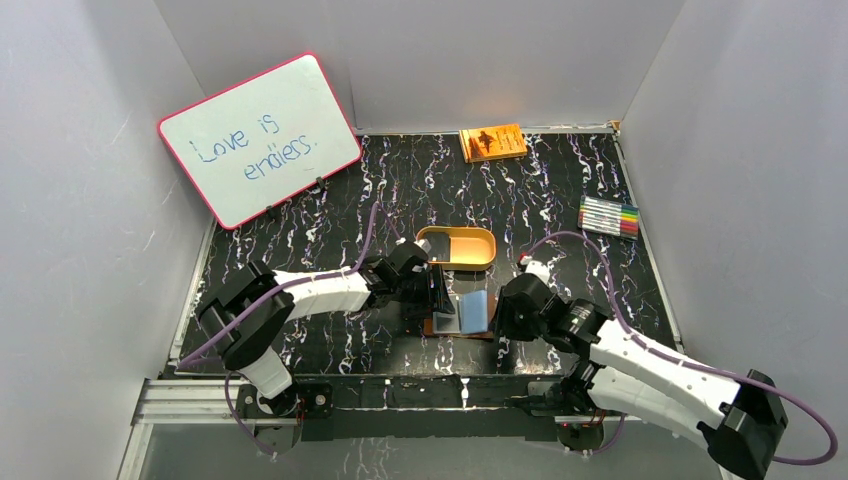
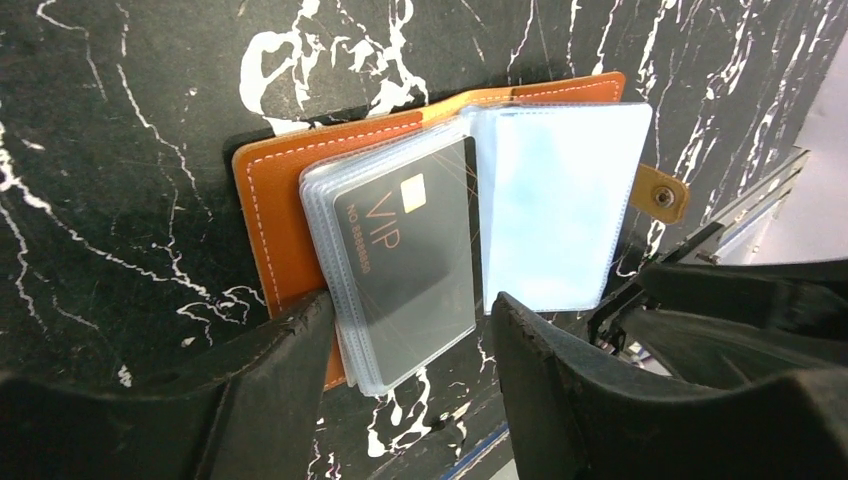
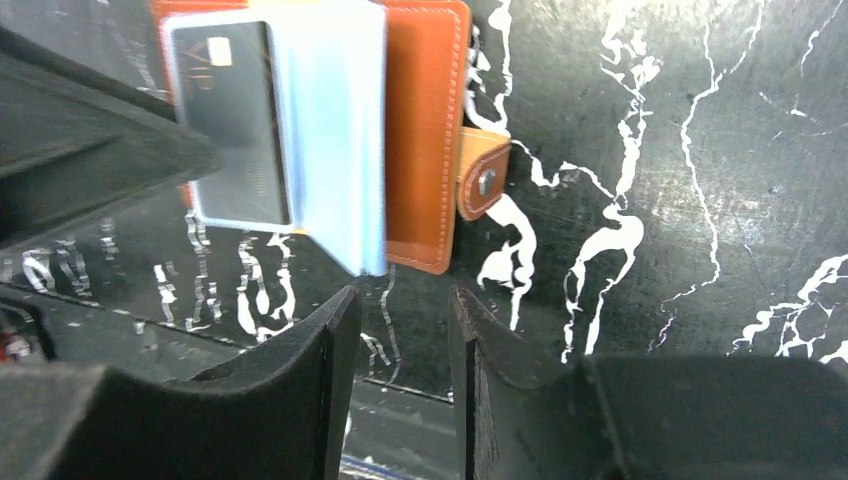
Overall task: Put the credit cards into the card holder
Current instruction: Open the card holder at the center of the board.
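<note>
The card holder [image 1: 478,328] lies open on the black marble table, brown-orange leather [image 2: 275,205] with clear sleeves and a snap stud [image 2: 662,197]. A dark grey VIP credit card [image 2: 405,250] lies in the top sleeve of the left stack. The right sleeve page [image 2: 555,200] looks pale bluish. My left gripper [image 2: 410,320] is open, its fingers standing either side of the left stack's near edge. My right gripper [image 3: 400,310] is open and empty, just short of the holder's edge [image 3: 425,130]. The dark card [image 3: 240,120] and stud [image 3: 486,181] also show there.
A tan oval tray [image 1: 456,248] sits just behind the holder. An orange book [image 1: 492,141] lies at the back, a whiteboard [image 1: 258,137] leans at back left, and a marker pack [image 1: 609,216] lies at right. The table's front edge is close to both grippers.
</note>
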Action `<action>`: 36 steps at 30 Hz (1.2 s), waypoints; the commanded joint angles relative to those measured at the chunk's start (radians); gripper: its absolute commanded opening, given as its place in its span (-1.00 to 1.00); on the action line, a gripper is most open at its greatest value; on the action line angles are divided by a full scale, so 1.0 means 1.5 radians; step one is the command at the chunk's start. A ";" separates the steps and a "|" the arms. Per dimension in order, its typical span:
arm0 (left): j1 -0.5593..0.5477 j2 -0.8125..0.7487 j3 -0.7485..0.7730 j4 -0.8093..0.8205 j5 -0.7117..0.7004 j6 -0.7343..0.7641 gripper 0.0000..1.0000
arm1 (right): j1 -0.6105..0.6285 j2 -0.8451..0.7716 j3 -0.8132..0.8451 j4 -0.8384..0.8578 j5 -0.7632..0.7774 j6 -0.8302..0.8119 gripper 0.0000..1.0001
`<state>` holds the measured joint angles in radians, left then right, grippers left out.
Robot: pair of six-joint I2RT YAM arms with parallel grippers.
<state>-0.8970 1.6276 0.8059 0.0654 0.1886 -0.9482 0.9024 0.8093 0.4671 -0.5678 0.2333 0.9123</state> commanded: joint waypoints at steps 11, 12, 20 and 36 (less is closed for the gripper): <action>-0.003 -0.095 0.042 -0.155 -0.049 0.046 0.39 | -0.003 0.064 0.161 0.040 -0.038 -0.071 -0.22; -0.002 -0.104 0.043 -0.160 -0.049 0.047 0.40 | -0.003 0.080 0.158 0.060 -0.040 -0.068 -0.25; -0.003 -0.175 0.034 -0.159 -0.063 0.045 0.49 | -0.028 0.190 0.134 0.166 -0.077 -0.065 -0.32; 0.001 -0.408 -0.077 -0.198 -0.253 0.029 0.47 | -0.248 0.355 0.330 0.253 -0.287 -0.174 0.41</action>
<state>-0.8986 1.1461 0.7494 -0.1619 -0.0715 -0.8944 0.5785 1.2255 0.8654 -0.2901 -0.0784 0.6971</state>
